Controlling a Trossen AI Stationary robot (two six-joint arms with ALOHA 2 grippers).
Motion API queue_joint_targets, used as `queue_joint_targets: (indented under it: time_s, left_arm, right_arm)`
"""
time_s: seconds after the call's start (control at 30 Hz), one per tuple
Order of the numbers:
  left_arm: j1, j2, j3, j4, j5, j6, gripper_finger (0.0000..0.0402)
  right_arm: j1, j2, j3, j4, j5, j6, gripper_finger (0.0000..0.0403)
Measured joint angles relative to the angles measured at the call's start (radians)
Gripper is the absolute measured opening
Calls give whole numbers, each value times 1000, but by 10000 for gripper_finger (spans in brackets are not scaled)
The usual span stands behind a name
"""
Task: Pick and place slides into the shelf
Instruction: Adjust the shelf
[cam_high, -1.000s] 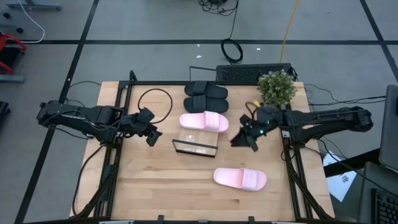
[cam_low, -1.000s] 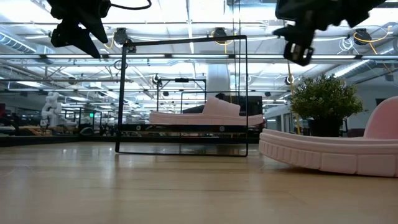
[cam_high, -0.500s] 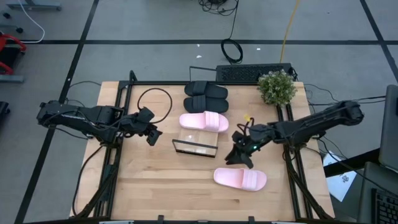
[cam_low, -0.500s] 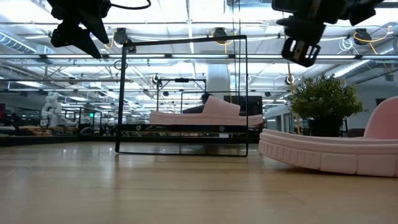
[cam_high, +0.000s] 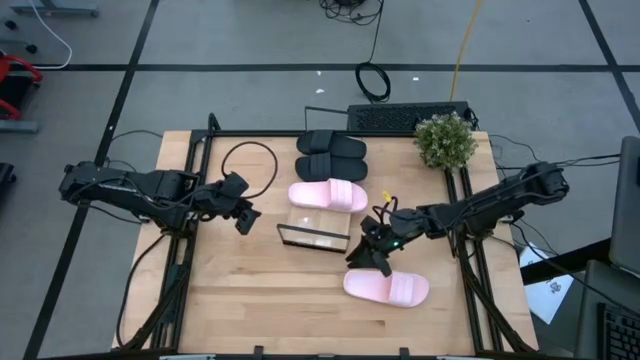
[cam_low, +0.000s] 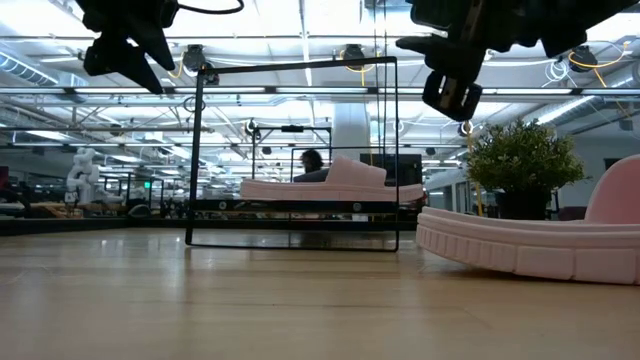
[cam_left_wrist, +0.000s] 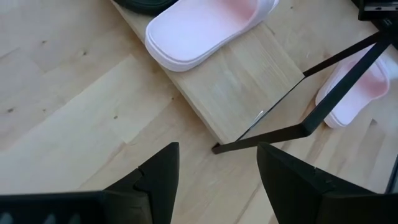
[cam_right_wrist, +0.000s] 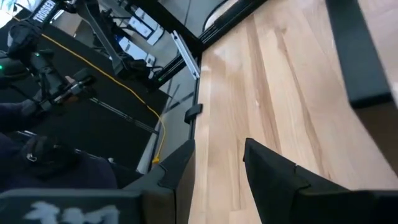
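right gripper (cam_high: 362, 258) parted, holding nothing, between shelf (cam_high: 318, 226) and loose pink slide (cam_high: 387, 287); left gripper (cam_high: 247, 218) open (idle) beside shelf.

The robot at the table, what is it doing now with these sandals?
It is sorting slides onto the shelf. One pink slide already lies on the shelf, with the black pair behind it. The right gripper, jaws open and empty, hangs well above the table, near the other pink slide. The left gripper waits open beside the shelf.
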Motion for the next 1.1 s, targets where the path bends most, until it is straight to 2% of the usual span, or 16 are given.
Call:
queue_joint_targets:
  time_s: [0.23,0.6,1.1]
  left_arm:
    - [0,0,0,0,0,34,209]
    - [0,0,0,0,0,58,209]
    - [0,0,0,0,0,61,209]
  right_arm:
    - [39,21,0,66,134,18,128]
    - [50,21,0,36,281,36,128]
    - [49,21,0,-60,337,60,128]
